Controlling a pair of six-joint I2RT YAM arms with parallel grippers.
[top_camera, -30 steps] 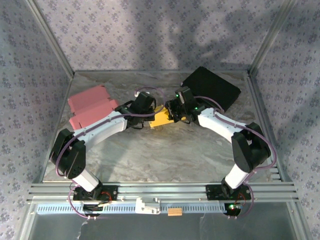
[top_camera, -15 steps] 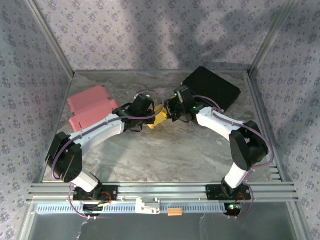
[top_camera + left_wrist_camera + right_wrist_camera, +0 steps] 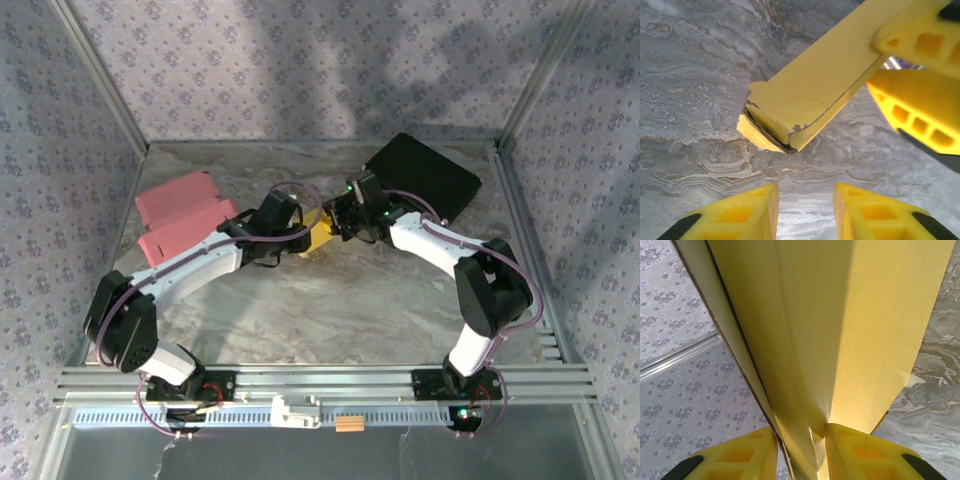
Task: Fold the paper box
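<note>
The yellow paper box [image 3: 319, 238] is partly opened out and hangs tilted above the marble table between the two arms. In the left wrist view its torn lower corner [image 3: 771, 131] points down at the table. My right gripper [image 3: 802, 450] is shut on the box's folded edge [image 3: 840, 340]; its yellow fingers [image 3: 920, 45] clamp the panel at the upper right of the left wrist view. My left gripper [image 3: 805, 210] is open just below the box corner, with only bare table between its fingers. From above, the left gripper [image 3: 296, 236] sits left of the box and the right gripper [image 3: 344, 226] right of it.
A stack of flat pink boxes [image 3: 183, 216] lies at the left rear of the table. A black slab [image 3: 425, 176] lies at the right rear, behind the right arm. Patterned walls and aluminium posts [image 3: 100, 75] enclose the table [image 3: 330, 310].
My left gripper has opened and now sits clear of the box corner. The left arm's elbow swung left. The right gripper stays clamped and has hardly moved.
</note>
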